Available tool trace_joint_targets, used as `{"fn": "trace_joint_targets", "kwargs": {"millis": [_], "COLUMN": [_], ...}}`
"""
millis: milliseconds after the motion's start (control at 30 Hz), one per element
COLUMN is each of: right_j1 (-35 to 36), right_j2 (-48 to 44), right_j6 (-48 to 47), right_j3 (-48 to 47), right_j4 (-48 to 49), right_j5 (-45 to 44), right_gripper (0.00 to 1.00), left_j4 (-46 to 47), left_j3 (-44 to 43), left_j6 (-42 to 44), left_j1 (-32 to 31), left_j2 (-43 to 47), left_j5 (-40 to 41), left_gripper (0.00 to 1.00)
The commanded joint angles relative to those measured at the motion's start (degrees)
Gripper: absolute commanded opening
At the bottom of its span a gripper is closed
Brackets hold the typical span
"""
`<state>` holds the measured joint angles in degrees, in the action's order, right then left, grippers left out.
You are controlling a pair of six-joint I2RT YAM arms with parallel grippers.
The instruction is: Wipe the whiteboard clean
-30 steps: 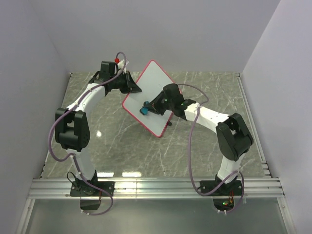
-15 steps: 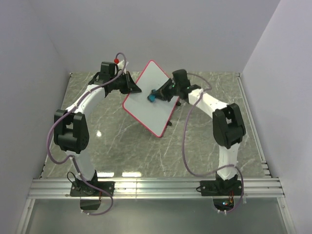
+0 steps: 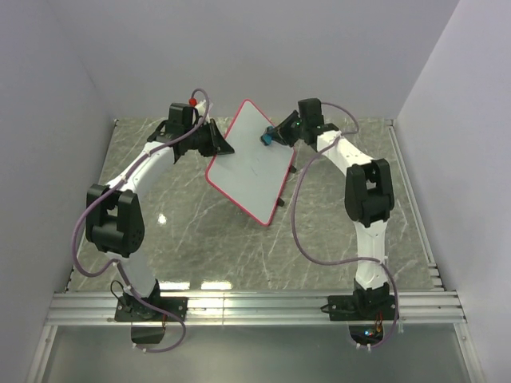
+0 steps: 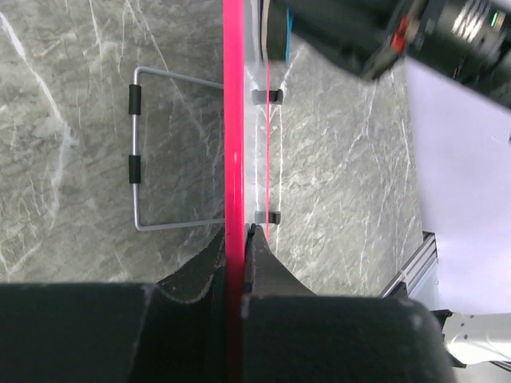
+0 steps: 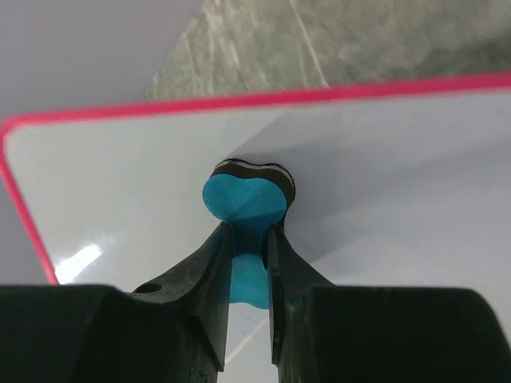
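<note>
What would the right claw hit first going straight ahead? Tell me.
The whiteboard: the right claw points at its face, and the blue eraser it grips seems to touch it.

Beneath me, a grey-green marbled table fills the floor of a booth with plain pale walls, and light glares off the stone on my left. A ribbed aluminium rail runs along the table's near edge. On my left side, a thin bent-wire stand, with two short black sleeves on one bar, shows against the marble.
</note>
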<state>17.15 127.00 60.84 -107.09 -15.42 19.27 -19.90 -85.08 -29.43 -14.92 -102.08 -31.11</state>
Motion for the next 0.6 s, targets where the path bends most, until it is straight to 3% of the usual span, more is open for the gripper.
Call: {"fn": "trace_joint_targets", "kwargs": {"millis": [0, 267, 567], "right_j1": [5.5, 15.4, 20.1], "right_j2": [-2.9, -17.8, -20.3], "right_j6": [-2.0, 4.5, 5.9], "right_j3": [10.6, 37.7, 38.7], "right_j4": [-2.1, 11.1, 11.7], "right_j5": [-0.9, -0.5, -0.9], "right_gripper": [0.0, 0.0, 0.0], "left_j4": [-5.1, -2.9, -2.1], "left_j3": [1.8, 1.7, 2.8], "left_j6": [9.0, 8.2, 8.1], "left_j1": [-3.7, -3.8, -3.8], "left_j2": [0.2, -1.3, -1.4], "left_j5": [2.7, 2.5, 2.6], "left_gripper": [0.0, 0.0, 0.0]}}
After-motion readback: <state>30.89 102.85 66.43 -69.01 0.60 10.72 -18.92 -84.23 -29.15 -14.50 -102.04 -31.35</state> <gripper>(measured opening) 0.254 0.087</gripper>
